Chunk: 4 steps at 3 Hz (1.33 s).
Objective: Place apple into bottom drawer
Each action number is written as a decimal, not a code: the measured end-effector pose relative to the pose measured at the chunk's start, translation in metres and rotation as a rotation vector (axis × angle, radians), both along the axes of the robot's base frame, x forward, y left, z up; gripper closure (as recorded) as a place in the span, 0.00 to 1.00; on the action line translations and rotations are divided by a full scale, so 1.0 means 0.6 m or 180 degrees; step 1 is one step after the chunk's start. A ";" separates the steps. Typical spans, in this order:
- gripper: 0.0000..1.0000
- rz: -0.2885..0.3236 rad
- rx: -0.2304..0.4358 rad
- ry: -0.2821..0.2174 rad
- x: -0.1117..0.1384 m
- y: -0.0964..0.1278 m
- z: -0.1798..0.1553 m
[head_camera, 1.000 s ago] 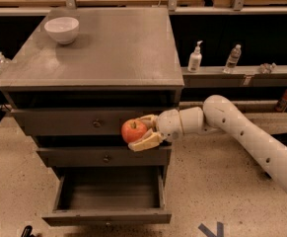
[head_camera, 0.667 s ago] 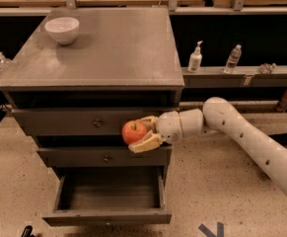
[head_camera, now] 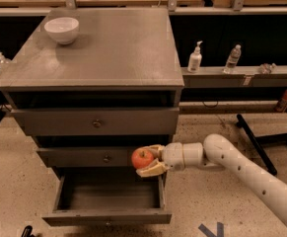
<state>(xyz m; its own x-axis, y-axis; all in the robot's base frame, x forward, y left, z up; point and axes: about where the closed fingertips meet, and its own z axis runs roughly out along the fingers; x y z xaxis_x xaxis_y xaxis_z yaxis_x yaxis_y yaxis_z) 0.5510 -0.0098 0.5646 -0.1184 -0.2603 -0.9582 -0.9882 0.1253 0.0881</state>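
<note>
Evidently the robot's two-finger gripper (head_camera: 147, 160) pinches the small round red apple (head_camera: 141, 158) just below frame centre. It hangs above the right rear corner of the open grey metal bottom drawer (head_camera: 106, 216), probably so a short descent drops it inside.

The gripper (head_camera: 151, 160), smooth cream plastic, clasps the glossy red-skinned apple (head_camera: 141, 158) over the right side of the open bottom drawer (head_camera: 106, 217), whose grey metal looks matt. The cabinet top (head_camera: 118, 48) is dull grey with a faint sheen; the bowl (head_camera: 61, 29) on it is glossy white.
</note>
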 end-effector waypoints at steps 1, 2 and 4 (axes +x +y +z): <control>1.00 0.0007 0.0039 0.0011 -0.004 0.005 -0.018; 1.00 -0.0072 -0.0047 0.0088 0.001 0.003 -0.042; 1.00 -0.0242 -0.0394 0.0093 -0.002 -0.040 -0.283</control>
<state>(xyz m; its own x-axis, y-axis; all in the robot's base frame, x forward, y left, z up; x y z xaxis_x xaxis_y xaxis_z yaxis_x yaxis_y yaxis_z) 0.5501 -0.0339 0.3949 -0.1698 -0.3654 -0.9152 -0.9727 0.2114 0.0961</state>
